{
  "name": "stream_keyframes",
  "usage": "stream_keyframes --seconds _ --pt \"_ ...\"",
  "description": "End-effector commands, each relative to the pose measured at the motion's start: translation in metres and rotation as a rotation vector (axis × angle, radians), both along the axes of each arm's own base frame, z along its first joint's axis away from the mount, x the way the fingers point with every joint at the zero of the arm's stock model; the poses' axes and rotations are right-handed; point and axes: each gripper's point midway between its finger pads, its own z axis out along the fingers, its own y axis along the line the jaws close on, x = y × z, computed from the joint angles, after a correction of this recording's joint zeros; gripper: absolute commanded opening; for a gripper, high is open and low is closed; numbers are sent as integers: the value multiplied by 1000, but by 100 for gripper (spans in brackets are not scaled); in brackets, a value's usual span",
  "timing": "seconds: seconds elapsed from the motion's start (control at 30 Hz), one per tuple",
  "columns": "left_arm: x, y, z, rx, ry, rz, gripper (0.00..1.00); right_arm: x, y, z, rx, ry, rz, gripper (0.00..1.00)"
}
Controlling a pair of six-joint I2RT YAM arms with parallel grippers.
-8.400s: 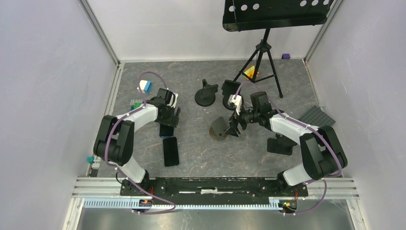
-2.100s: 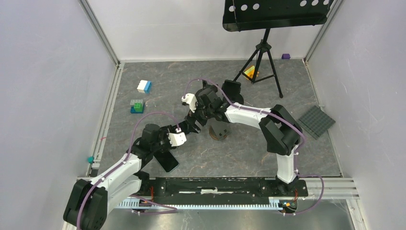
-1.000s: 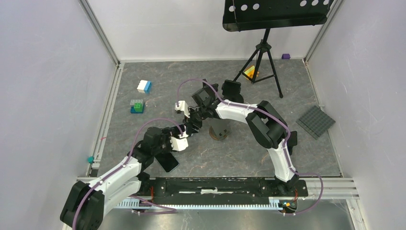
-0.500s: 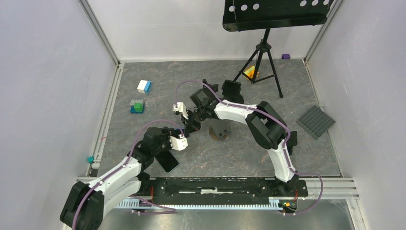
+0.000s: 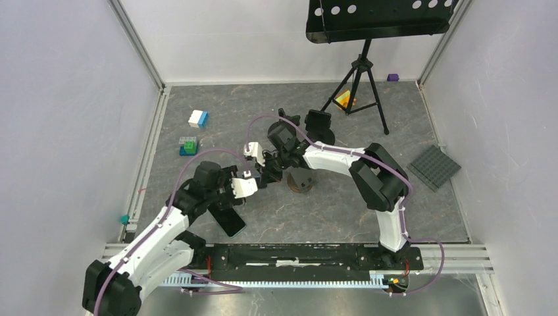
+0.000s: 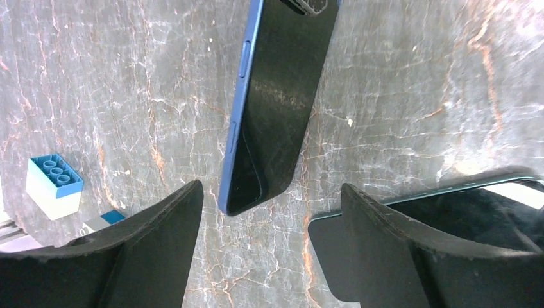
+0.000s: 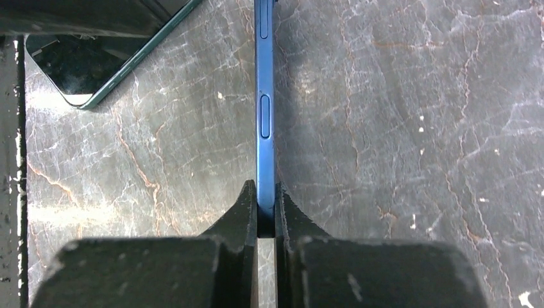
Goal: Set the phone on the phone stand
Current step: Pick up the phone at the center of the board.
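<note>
Blue phone [image 6: 282, 96] and dark phone [image 5: 230, 222]: two.

On your grey marbled tabletop [image 5: 342, 214]: flat-lying phone [image 5: 230, 222], phone stand [image 5: 303, 180], white-blue brick [image 5: 197, 118], green brick stack [image 5: 189, 145], tripod [image 5: 358, 79], studded grey plate [image 5: 434, 166].

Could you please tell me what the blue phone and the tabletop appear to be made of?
The blue phone: a glossy dark face, likely glass since it shows reflections, and a satin blue frame with side buttons, probably metal. The tabletop: dark grey with pale and rusty marble veins; real stone or printed laminate, I cannot tell.
</note>
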Motion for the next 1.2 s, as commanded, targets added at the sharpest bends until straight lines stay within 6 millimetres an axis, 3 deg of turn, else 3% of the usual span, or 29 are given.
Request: stream_keyframes --seconds 0.0,0.2,0.4,0.67,0.83,1.17 --pt "-18 -10 21 -114 111 25 84 4 0 35 64 -62 -16 0" --pt "-13 -10 44 -186 111 64 87 -5 -6 52 110 -76 -6 0" --pt "-1 -11 71 -294 127 116 92 -10 -9 83 176 -101 -27 0" --pt "13 -14 133 -468 134 164 97 -9 -21 129 270 -113 -83 0" --pt "24 -25 170 -594 162 191 100 -1 -44 150 326 -99 -138 0" --pt "45 -70 222 -1038 311 190 100 -1 -104 183 480 -71 -238 0"
